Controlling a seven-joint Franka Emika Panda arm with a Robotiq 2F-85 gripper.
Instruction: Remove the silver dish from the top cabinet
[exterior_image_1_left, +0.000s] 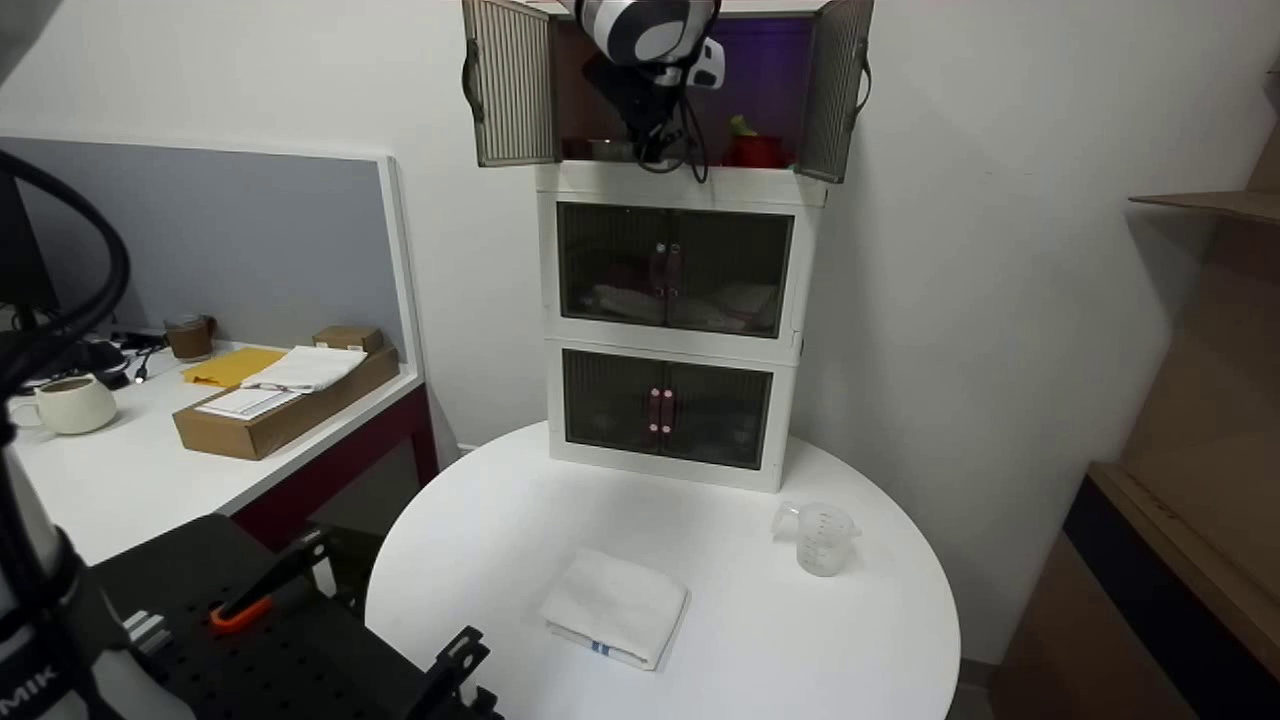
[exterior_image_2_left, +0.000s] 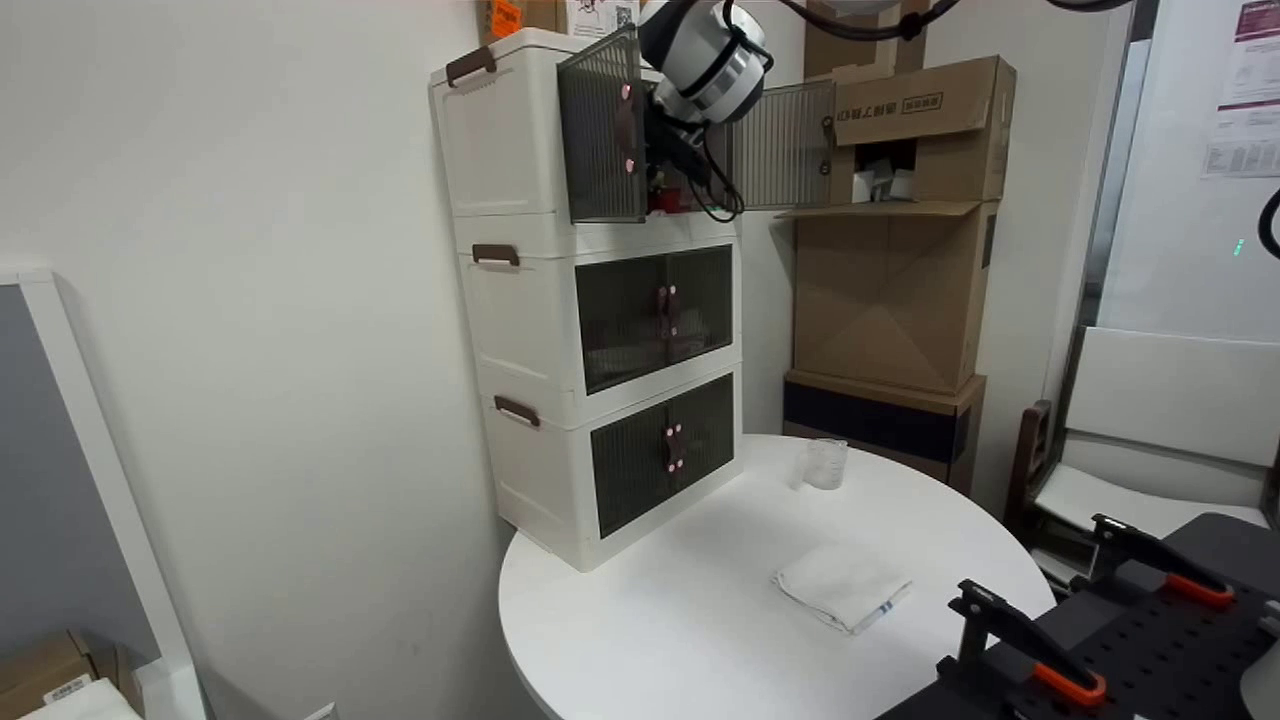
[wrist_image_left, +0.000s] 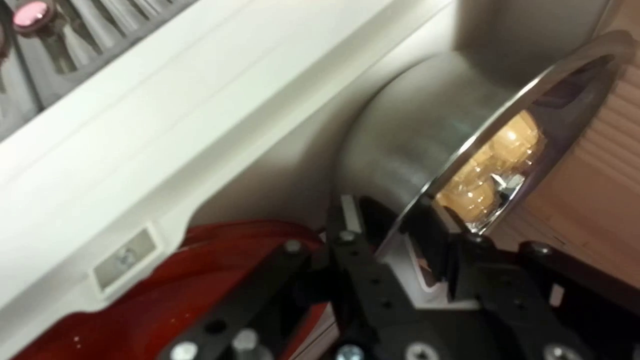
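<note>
Currently, the round silver metal dish with a flared rim (wrist_image_left: 400, 135) sits inside the top compartment of the stacked white plastic cabinet (exterior_image_2_left: 530, 320), just behind the front lip. In the wrist view, yellow pieces in shiny clear wrapping (wrist_image_left: 475, 180) lie within it. The black two-fingered gripper (wrist_image_left: 395, 207) reaches in with its fingers spread apart, one outside the dish's wall and one inside, so that the rim passes between them; whether either finger touches the metal cannot be told. A glossy red container (exterior_image_1_left: 757, 152) stands in the same compartment, on the far side of the gripper from the dish, with something light green (exterior_image_1_left: 742, 126) showing above it.

Both ribbed, translucent grey doors (exterior_image_1_left: 515, 95) of that compartment are swung outward, while the dark ribbed doors (exterior_image_1_left: 610, 262) of the two lower compartments are closed. The white-and-grey robot arm (exterior_image_1_left: 650, 30) leans in between the upper pair.

Below, the round white table (exterior_image_1_left: 800, 660) bears the cabinet. A folded white cloth with blue stripes (exterior_image_1_left: 615, 610) lies on it, and a translucent plastic measuring cup (exterior_image_1_left: 825, 540) stands near the cabinet's corner, apart from the cloth. In an exterior view, a long brown cardboard box (exterior_image_1_left: 285, 410) and a cream-coloured mug (exterior_image_1_left: 75, 405) rest on a white desk (exterior_image_1_left: 150, 490).
</note>
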